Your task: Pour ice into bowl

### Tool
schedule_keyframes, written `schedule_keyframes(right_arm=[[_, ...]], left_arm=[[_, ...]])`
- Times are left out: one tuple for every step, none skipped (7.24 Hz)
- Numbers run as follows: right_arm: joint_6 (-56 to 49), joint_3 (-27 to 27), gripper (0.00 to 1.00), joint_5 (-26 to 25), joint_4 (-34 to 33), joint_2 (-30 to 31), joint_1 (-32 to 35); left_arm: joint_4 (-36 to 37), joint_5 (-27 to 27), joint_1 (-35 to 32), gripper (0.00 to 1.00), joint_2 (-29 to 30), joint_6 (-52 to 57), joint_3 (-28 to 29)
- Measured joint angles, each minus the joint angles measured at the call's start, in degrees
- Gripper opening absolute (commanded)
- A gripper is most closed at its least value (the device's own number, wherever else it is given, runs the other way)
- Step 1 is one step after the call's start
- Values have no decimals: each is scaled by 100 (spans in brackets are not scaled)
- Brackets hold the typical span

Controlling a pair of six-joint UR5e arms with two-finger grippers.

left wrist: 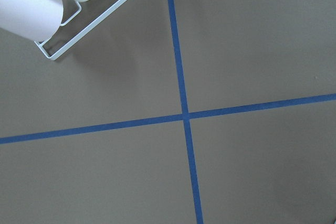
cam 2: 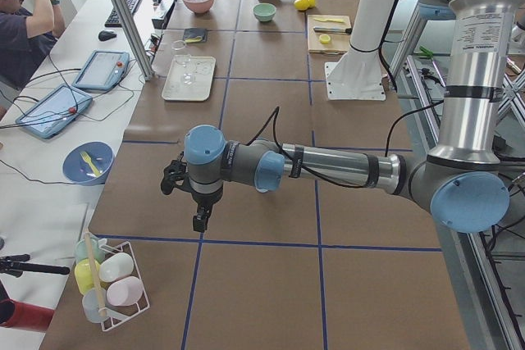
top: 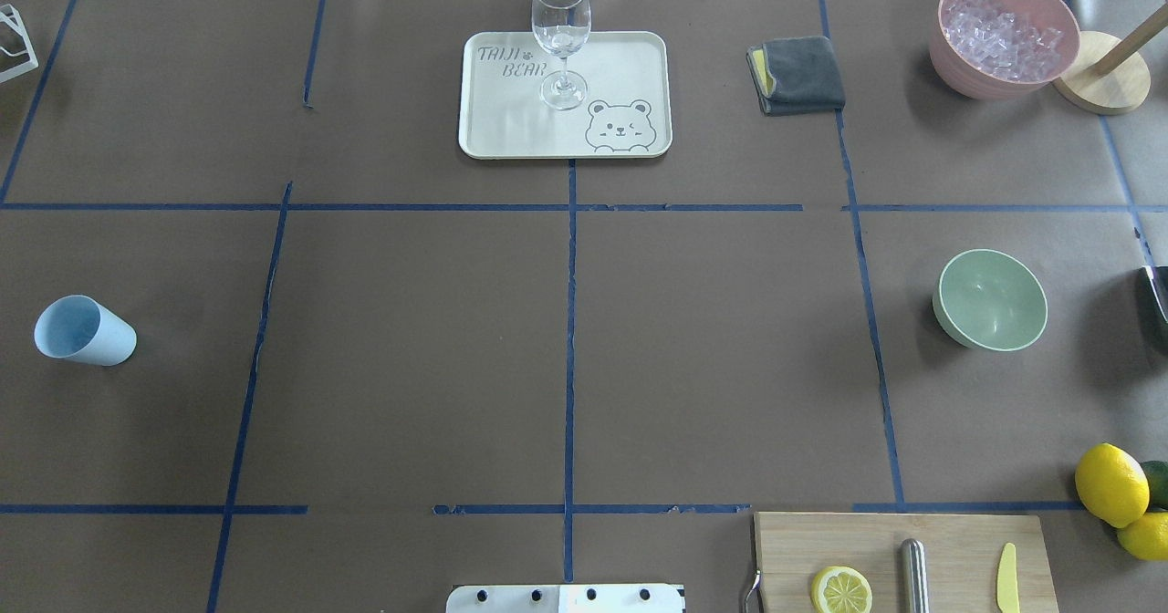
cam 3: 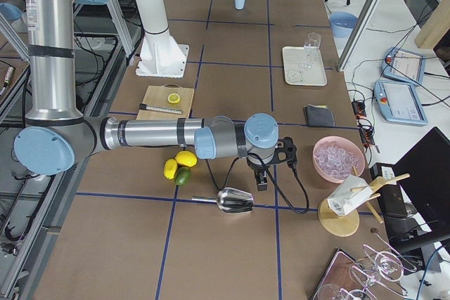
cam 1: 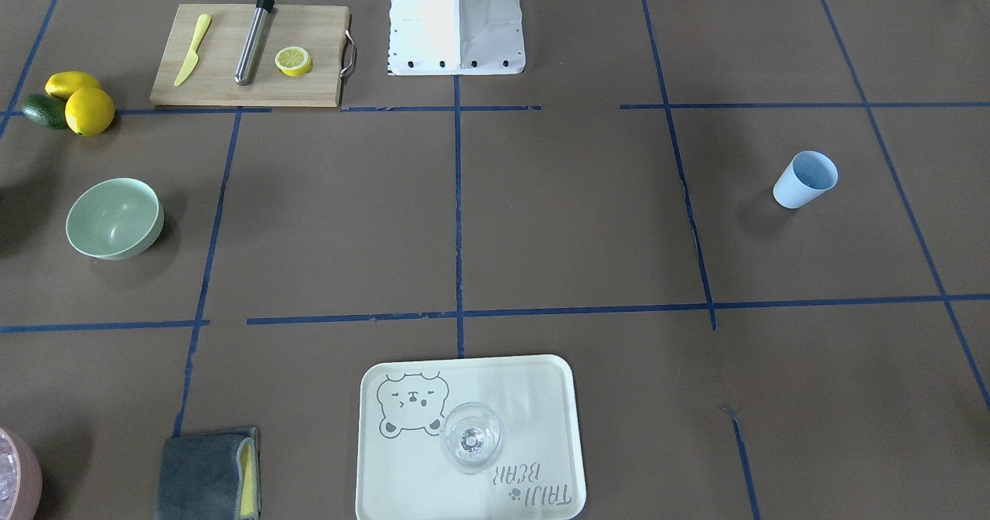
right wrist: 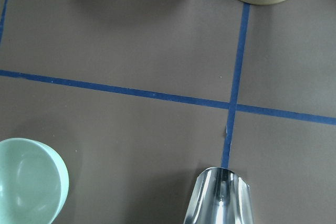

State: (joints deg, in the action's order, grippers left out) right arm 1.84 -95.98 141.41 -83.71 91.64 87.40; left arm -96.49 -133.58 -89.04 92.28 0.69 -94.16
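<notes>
Brown paper covers the table, gridded with blue tape. Ice: a heap of clear cubes in the pink container, far right corner, just beside a round wooden base. Bowl: pale mint green, rim up, on the right side at mid depth, nearer than the pink container and well apart from it. Right gripper: seen only from the table's right end, pointing down above the paper near a steel scoop that lies on its side, with the pink container off to the far side. I cannot tell whether its jaws are apart or together. Its wrist camera looks down on part of the bowl at lower left and the scoop's mouth at the bottom edge. Left gripper: seen only from the table's left end, hanging fingers-down over that end, near a white wire rack of pastel cups. Its spread cannot be told either. Light blue cup: left side, mid depth. Far centre: a cream tray with a wine glass standing on it, and a grey cloth to its right. Near right: a wooden cutting board carrying a lemon half.
</notes>
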Motion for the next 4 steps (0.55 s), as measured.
schedule_keyframes(right_arm=[[588,-4,100,0,371,4,-335],[1385,1,100,-75,976,56,-688],[2318,8,100,-263,1712,151,-1100],[3087,9,100,-467,2283,211,-1459]], left_arm=[[-100,-57,30,100,5,-123,-43],[-284,-101,115,100,-26,-503,-127],[-714,-117,269,100,-188,-1123,-325],[-1453,-116,453,100,-540,-1921,-584]])
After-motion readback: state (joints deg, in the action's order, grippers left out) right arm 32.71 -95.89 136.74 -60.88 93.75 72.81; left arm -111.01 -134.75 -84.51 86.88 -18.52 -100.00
